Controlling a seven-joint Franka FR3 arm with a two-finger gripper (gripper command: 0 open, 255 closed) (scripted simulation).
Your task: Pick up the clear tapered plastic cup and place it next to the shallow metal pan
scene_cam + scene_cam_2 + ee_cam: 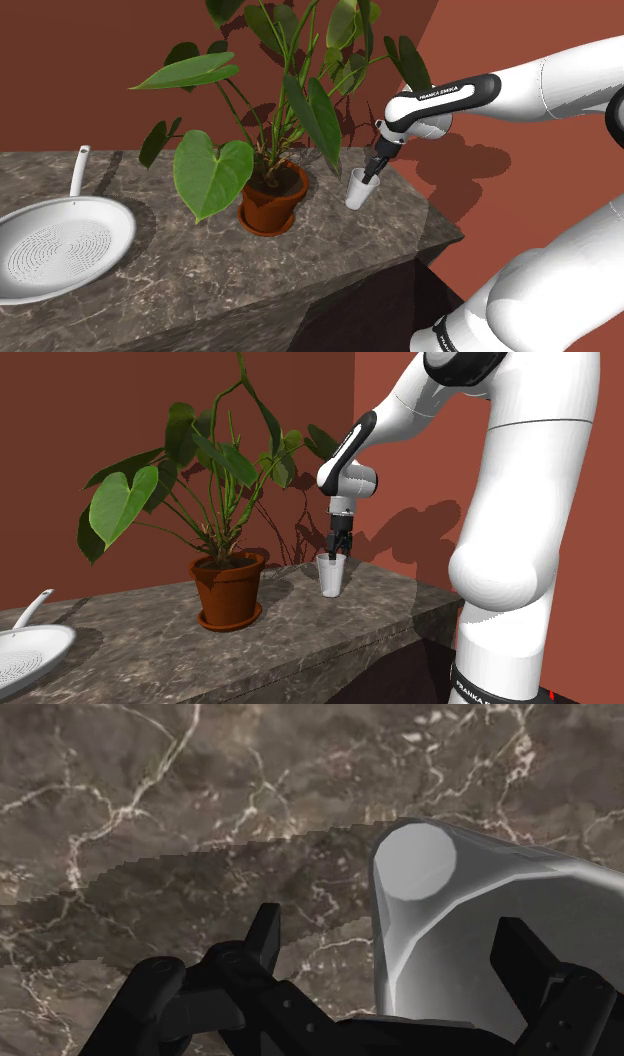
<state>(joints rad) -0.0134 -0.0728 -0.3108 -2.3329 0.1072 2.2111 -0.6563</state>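
From the wrist, shows all-black gripper spread astride the whitish tapered cup wall, clasping nothing; from the shoulder, shallow white perforated pan left of the leafy potted plant.

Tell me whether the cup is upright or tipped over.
Upright: in the second exterior view the cup stands on its narrow base on the countertop, mouth up, the claw at its rim.

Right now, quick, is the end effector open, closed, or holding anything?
end effector: open; its fingers stand apart with the cup partly between them, not clasped.
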